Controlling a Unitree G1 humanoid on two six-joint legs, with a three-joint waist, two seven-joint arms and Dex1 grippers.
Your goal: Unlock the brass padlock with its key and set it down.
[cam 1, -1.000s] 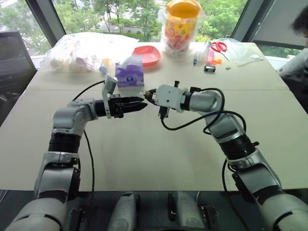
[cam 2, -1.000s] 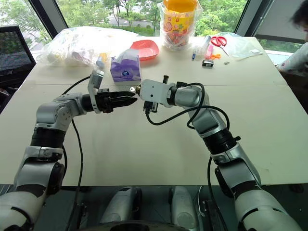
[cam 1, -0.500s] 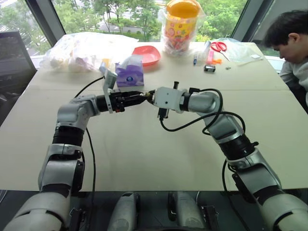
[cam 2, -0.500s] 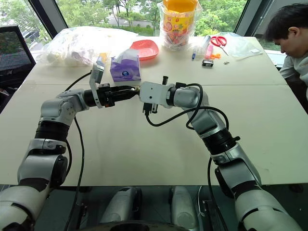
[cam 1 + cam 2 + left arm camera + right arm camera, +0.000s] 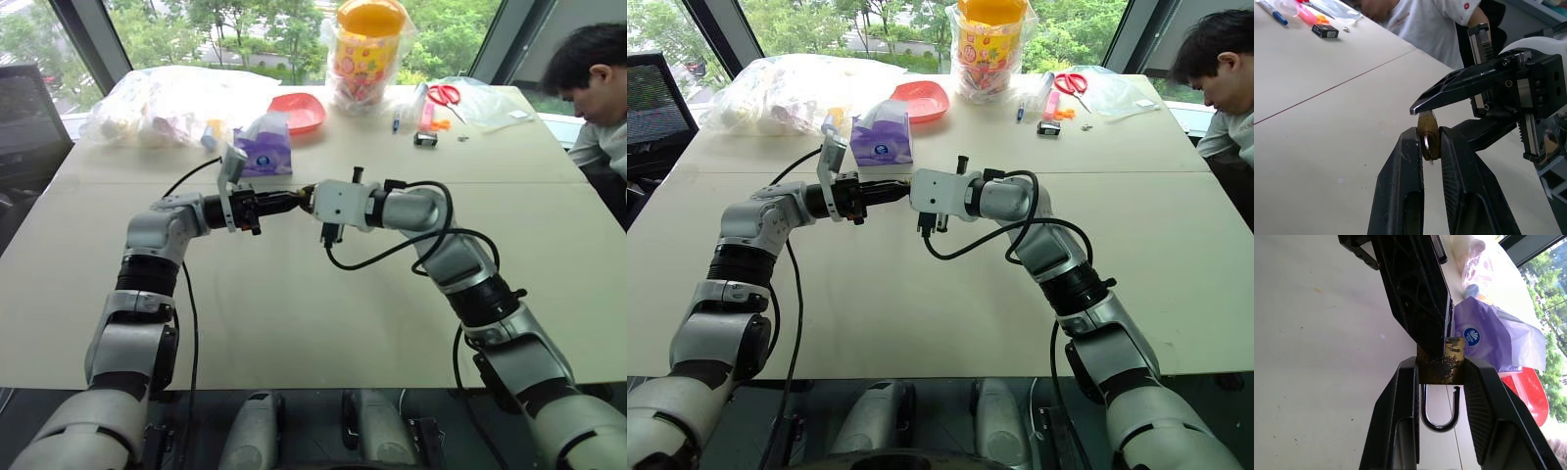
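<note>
The brass padlock (image 5: 1441, 369) hangs above the table's middle, its gold body pinched between the fingers of my right gripper (image 5: 1441, 363). Its silver shackle (image 5: 1439, 420) points back toward the right wrist, and one leg ends short of the body. My left gripper (image 5: 1428, 132) comes in level from the left, tip to tip with the right gripper (image 5: 307, 194). It is shut on the padlock's (image 5: 1426, 125) body. In the head views the left gripper (image 5: 292, 200) meets the right just in front of the tissue pack.
A purple tissue pack (image 5: 265, 147), a red dish (image 5: 299, 111), a yellow-lidded jar (image 5: 370, 49) and a clear plastic bag (image 5: 176, 103) stand at the back. Scissors (image 5: 446, 95) and a small black box (image 5: 425, 139) lie back right. A person (image 5: 598, 78) sits at the right edge.
My left gripper has slid right to the padlock and closed its fingers there. The right arm has held still. A person has leaned into view at the right.
</note>
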